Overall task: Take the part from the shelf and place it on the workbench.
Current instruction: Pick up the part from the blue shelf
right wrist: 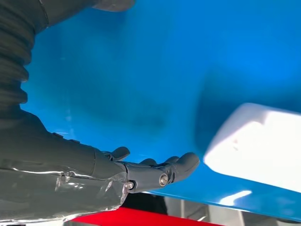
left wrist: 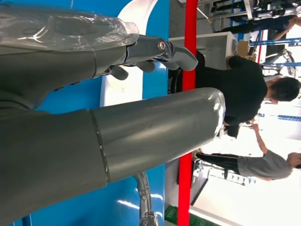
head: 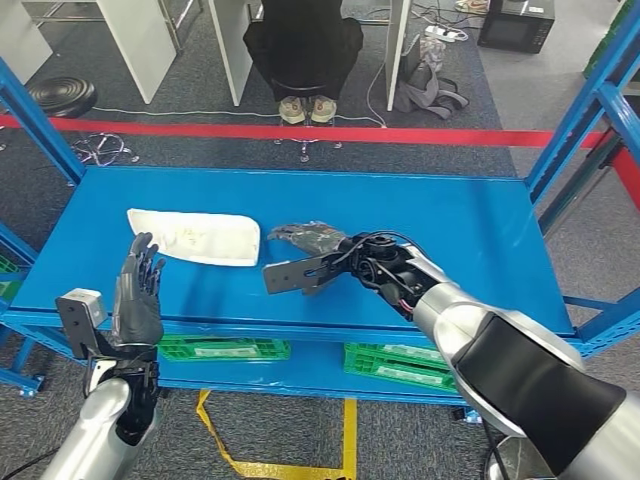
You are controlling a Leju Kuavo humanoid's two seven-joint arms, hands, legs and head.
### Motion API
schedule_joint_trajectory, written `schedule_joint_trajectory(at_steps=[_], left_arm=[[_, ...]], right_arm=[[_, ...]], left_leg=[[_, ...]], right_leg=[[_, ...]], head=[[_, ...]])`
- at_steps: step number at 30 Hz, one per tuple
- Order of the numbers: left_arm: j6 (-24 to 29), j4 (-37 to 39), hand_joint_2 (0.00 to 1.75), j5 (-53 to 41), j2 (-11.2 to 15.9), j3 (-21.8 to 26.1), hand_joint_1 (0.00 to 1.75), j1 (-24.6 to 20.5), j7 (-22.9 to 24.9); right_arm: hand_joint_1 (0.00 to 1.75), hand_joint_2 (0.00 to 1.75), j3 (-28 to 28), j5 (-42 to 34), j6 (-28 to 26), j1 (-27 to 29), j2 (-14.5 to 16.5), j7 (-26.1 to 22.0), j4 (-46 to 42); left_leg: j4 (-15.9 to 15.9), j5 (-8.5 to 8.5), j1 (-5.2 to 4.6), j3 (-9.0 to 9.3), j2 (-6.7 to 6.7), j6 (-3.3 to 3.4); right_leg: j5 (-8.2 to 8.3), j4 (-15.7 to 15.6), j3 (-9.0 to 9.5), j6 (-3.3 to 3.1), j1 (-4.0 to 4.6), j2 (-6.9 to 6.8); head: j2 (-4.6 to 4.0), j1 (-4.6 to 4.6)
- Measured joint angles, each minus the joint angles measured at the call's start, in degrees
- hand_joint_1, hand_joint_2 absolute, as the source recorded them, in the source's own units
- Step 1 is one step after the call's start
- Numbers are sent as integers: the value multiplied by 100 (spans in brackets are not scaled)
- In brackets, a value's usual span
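Left hand (head: 138, 300) raised at the near-left edge of the blue shelf deck (head: 468, 230), fingers up and spread, holding nothing. Just beyond it, left of centre on the deck, lies the part: a long white moulded panel (head: 198, 237), flat, tapering toward its left end, touched by neither hand. Right hand (head: 308, 240) is low over the deck just beside the panel's right end, fingers extended toward it and apart, nothing between them; the right wrist view shows its fingertips (right wrist: 184, 162) close to the panel's rounded end (right wrist: 262, 141) but not on it. Judged step: the reach, grasp not yet made (both hands flanking the panel suggests a two-handed lift, though that is a guess). Next move calls for each hand to close in on an end of the panel, get fingers under or around the thin edge, and lift level so it does not tip or slide. Below the deck, green crates (head: 392, 362) sit on a lower tier; contents cannot be made out.
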Motion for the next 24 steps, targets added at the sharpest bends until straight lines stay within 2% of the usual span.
schedule_joint_trajectory(at_steps=[8, 24], left_arm=[[-15, 1, 0, 0, 1, 0, 0, 6, -2], [-81, 75, 0, 1, -37, 0, 0, 5, -73]], right_arm=[[0, 175, 10, 343, -460, -69, -133, -53, 215], [0, 175, 15, 699, -694, -178, -135, -116, 324]], left_leg=[[1, 0, 0, -1, 5, 0], [2, 0, 0, -1, 3, 0]], right_leg=[[2, -1, 1, 2, 0, 5], [4, -1, 5, 4, 0, 3]], head=[[0, 2], [0, 1]])
